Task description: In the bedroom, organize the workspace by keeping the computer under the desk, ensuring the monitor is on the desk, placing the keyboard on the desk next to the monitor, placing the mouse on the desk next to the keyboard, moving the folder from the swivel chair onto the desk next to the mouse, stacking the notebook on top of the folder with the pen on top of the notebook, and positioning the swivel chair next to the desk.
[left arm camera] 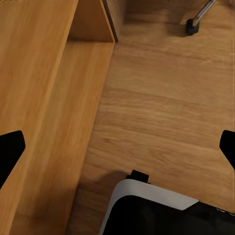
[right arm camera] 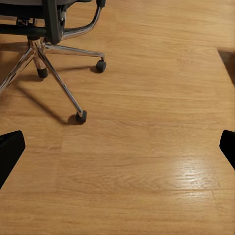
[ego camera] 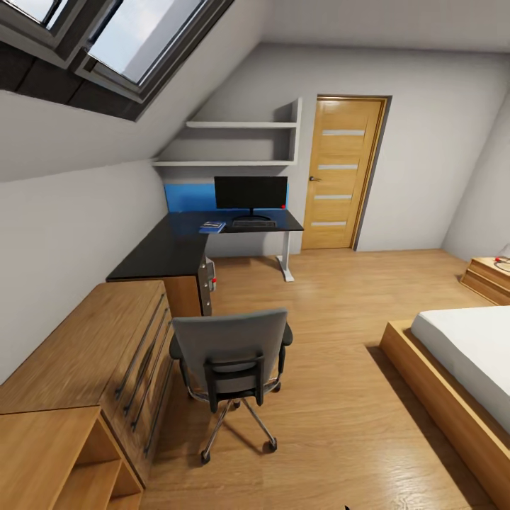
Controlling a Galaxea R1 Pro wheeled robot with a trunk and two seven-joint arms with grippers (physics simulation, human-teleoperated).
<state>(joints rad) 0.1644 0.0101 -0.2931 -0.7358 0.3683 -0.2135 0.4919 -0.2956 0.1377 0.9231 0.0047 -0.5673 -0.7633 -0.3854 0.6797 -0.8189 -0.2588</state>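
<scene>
Both grippers, left gripper (left arm camera: 117, 147) and right gripper (right arm camera: 117, 147), hang spread and empty; the swivel chair (ego camera: 230, 354) stands ahead, well short of the counter (ego camera: 177, 244).

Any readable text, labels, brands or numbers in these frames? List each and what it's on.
None readable.
monitor: screen black, no logo legible.
Blue item on the desk, left of the keyboard: too small to tell whether it carries any print.
door: plain wood with glass strips, no sign.
swivel chair: back unmarked.

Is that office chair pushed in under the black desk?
No. In the head view the swivel chair stands out on the wood floor, well short of the desk.
</scene>
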